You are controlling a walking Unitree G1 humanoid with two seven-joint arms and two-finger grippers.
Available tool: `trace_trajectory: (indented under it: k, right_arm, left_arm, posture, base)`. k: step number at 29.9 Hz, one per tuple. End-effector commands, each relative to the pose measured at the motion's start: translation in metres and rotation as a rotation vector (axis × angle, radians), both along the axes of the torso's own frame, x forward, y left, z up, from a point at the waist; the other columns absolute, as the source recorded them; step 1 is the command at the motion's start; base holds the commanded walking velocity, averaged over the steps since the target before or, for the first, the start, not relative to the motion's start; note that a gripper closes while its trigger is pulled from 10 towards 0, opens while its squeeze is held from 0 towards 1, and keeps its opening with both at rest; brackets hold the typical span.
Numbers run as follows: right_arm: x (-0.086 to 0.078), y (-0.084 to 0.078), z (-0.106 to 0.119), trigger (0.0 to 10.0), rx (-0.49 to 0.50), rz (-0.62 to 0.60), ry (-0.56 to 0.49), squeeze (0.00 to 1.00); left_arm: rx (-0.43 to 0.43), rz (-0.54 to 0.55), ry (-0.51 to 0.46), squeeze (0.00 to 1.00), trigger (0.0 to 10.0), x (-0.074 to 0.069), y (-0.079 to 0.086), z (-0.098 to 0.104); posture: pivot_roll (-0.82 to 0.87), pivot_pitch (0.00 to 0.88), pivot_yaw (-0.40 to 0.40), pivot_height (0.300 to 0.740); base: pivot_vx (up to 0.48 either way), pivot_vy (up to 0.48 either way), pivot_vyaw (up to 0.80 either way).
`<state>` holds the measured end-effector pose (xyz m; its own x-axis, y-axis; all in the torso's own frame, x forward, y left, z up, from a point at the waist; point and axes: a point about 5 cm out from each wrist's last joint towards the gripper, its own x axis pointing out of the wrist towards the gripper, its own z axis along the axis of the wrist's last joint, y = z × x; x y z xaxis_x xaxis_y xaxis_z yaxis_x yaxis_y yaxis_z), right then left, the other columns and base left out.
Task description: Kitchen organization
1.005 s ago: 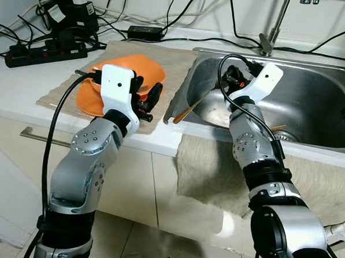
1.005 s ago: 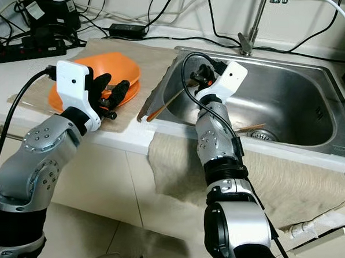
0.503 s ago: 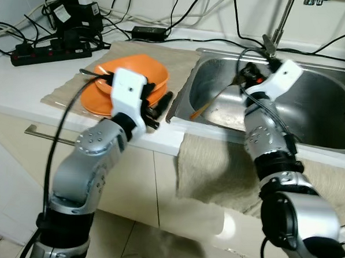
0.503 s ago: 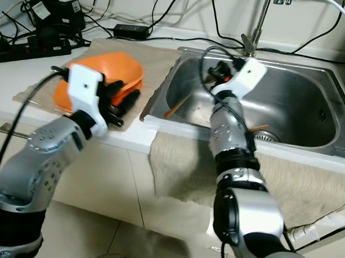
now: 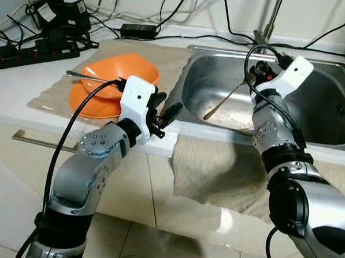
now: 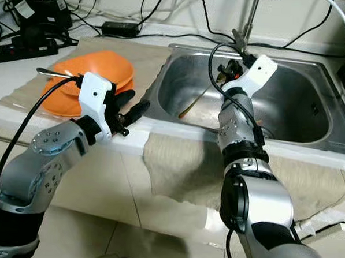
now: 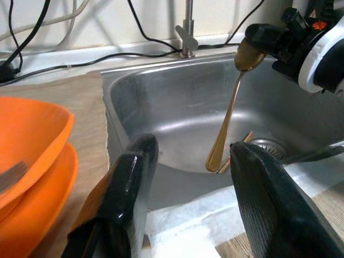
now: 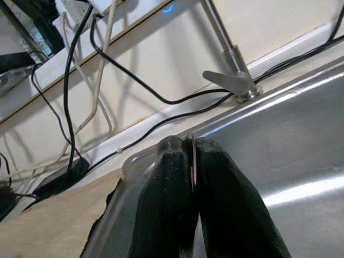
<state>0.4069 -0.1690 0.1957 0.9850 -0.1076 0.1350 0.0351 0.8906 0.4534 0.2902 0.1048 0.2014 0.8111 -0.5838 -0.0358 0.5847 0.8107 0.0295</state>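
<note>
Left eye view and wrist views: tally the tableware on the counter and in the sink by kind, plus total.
orange bowl: 1
orange plate: 1
gold spoon, held in the right gripper: 1
silver utensil lying in the bowl: 1
thin stick by the drain, kind unclear: 1
Total: 5

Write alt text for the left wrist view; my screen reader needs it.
The right gripper holds a gold spoon by its bowl, handle hanging down over the steel sink. The left gripper frames the scene, jaws open, with stacked orange bowls beside it.
</note>
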Motion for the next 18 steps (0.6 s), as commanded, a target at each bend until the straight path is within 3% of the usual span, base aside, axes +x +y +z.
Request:
trace_trajectory:
  k: [1,10,14,18]
  right_arm:
    - [0.004,0.002,0.01,10.0,-0.01,0.01,-0.016,0.0]
    - [0.005,0.005,0.0,10.0,0.008,-0.018,0.071,0.0]
    - [0.003,0.0,-0.014,10.0,0.076,-0.09,0.184,0.0]
    - [0.004,0.0,-0.011,10.0,0.071,-0.109,0.202,0.0]
  left_arm:
    - [0.0,-0.046,-0.019,0.0,10.0,-0.004,-0.003,0.008]
    - [0.006,-0.073,-0.019,0.0,10.0,-0.006,-0.002,0.012]
    - [0.018,-0.064,-0.006,0.0,10.0,-0.006,0.0,0.01]
    - [0.023,-0.061,-0.001,0.0,10.0,-0.007,0.001,0.01]
  posture:
    - [0.1,0.0,0.075,0.74]
    - [0.12,0.007,0.076,0.74]
    - [0.13,0.012,0.079,0.74]
    - [0.13,0.015,0.079,0.74]
  base:
    - [0.0,0.0,0.0]
    - [0.0,0.0,0.0]
    - [0.0,0.0,0.0]
    - [0.0,0.0,0.0]
